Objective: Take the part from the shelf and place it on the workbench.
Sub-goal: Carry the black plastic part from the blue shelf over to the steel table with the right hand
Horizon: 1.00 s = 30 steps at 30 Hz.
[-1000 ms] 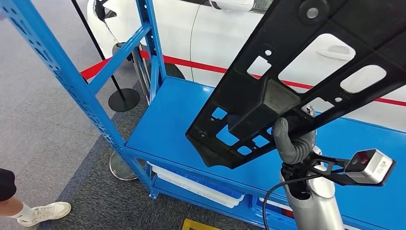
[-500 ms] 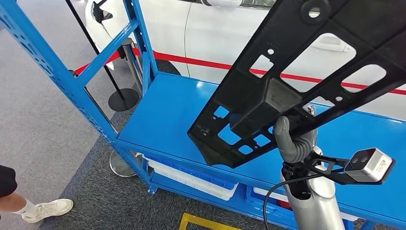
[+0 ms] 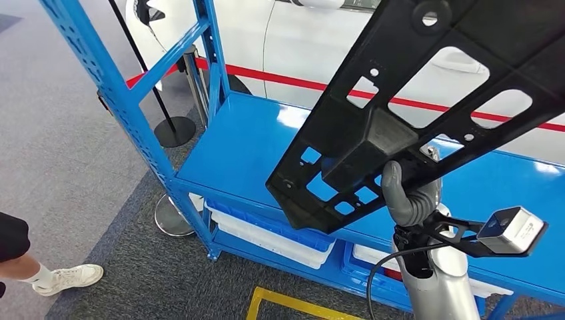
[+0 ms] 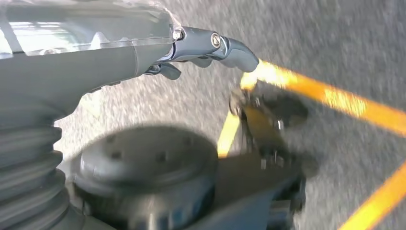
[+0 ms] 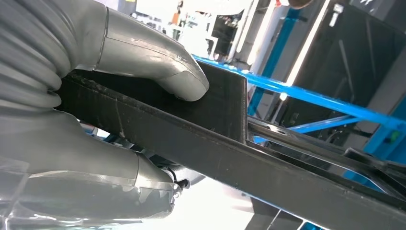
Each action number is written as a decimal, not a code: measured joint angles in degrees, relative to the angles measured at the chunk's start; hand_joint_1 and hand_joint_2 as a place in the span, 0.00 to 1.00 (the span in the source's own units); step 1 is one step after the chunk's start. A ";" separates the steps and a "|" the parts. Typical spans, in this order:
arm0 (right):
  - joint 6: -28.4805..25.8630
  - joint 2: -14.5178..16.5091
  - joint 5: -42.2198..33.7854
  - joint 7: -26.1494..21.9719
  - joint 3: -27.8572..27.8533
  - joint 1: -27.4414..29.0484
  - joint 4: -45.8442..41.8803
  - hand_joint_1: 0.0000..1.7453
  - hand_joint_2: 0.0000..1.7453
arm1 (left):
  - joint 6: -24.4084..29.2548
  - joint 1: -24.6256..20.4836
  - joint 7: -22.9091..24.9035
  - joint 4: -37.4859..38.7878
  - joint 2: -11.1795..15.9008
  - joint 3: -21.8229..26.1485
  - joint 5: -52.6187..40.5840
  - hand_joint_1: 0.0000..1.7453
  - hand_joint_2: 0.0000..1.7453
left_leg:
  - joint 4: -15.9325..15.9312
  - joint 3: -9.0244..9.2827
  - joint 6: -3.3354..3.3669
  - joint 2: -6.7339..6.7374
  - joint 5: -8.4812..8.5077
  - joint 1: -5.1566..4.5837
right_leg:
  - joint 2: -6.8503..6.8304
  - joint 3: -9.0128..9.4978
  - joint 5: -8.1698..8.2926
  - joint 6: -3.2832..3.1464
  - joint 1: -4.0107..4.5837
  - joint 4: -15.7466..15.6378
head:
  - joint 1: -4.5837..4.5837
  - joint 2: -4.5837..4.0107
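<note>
A: Our right hand (image 3: 408,199) grips the black part (image 3: 426,100) by its lower rail, lifted clear above the blue shelf (image 3: 246,153).

B: The left hand (image 4: 206,45) hangs over the floor, holding nothing, fingers loosely extended.

A: Risk: the long part overhangs, so turning could clip the shelf upright (image 3: 110,93) and twist it from our grip.

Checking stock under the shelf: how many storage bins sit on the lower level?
2 visible: one bin under the shelf's left half, another bin beside it, partly behind the robot's arm. More may be hidden.
</note>
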 joint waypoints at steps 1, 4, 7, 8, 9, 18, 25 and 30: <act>-0.16 0.00 0.18 -0.12 -0.34 0.22 0.08 1.00 1.00 | -0.05 -0.02 0.12 0.01 0.02 -0.08 -0.04 0.00 1.00 | -0.01 -0.63 0.20 0.03 0.47 -0.05 | 0.03 -1.10 -2.63 0.16 -0.06 3.25 | 0.01 0.00; -0.32 0.00 0.67 -0.53 -1.08 1.47 0.47 1.00 1.00 | -0.26 0.04 0.44 0.01 0.04 -0.25 -0.22 0.00 1.00 | 0.28 -2.69 0.13 0.07 1.77 -0.07 | 0.02 -2.65 -6.09 0.67 -0.25 11.05 | 0.01 0.00; -0.32 0.00 1.05 -0.90 -1.49 2.35 0.59 1.00 1.00 | -0.40 0.05 0.64 0.01 0.04 -0.50 -0.69 0.00 1.00 | 1.23 -4.59 -0.38 0.07 2.58 0.03 | -0.05 3.34 -2.53 0.89 -0.67 3.67 | 0.01 0.00; -0.33 0.00 1.15 -1.04 -1.65 2.60 0.52 1.00 1.00 | -0.44 0.03 0.68 0.01 0.04 -0.66 -0.86 0.00 1.00 | 1.65 -5.10 -0.66 0.05 2.76 0.01 | -0.01 5.69 -2.01 0.74 -0.60 0.12 | -0.01 0.00; -0.33 0.00 1.21 -1.15 -1.82 2.90 0.39 1.00 1.00 | -0.48 0.03 0.71 0.01 0.04 -0.84 -0.99 0.00 1.00 | 1.96 -5.42 -0.98 0.03 2.97 -0.04 | 0.04 7.23 -1.92 0.46 -0.49 -2.44 | -0.02 0.00; -0.30 0.00 1.46 -1.20 -2.58 5.13 -0.50 1.00 1.00 | -0.93 0.14 0.73 0.01 0.16 -1.79 -1.54 0.00 1.00 | 16.14 -10.46 -3.56 -0.13 -7.03 0.35 | -0.11 4.05 1.33 -2.67 -0.20 -3.96 | -0.14 0.00; -0.32 0.00 1.99 -1.27 -3.57 6.41 -1.33 1.00 1.00 | -1.09 -0.17 0.74 0.01 0.60 -2.57 -2.14 0.00 1.00 | 1.98 2.60 -1.84 -0.25 -3.51 -0.18 | -0.06 0.47 4.59 -1.79 0.38 -3.64 | -0.09 0.00; 0.02 0.09 2.07 -1.32 -4.55 7.50 -2.09 1.00 1.00 | -1.11 -0.26 0.92 0.02 0.88 -3.05 -2.24 0.00 1.00 | -0.49 1.63 -0.31 0.12 -1.09 -0.06 | 0.04 -0.64 2.88 -0.18 0.13 -2.01 | -0.18 0.00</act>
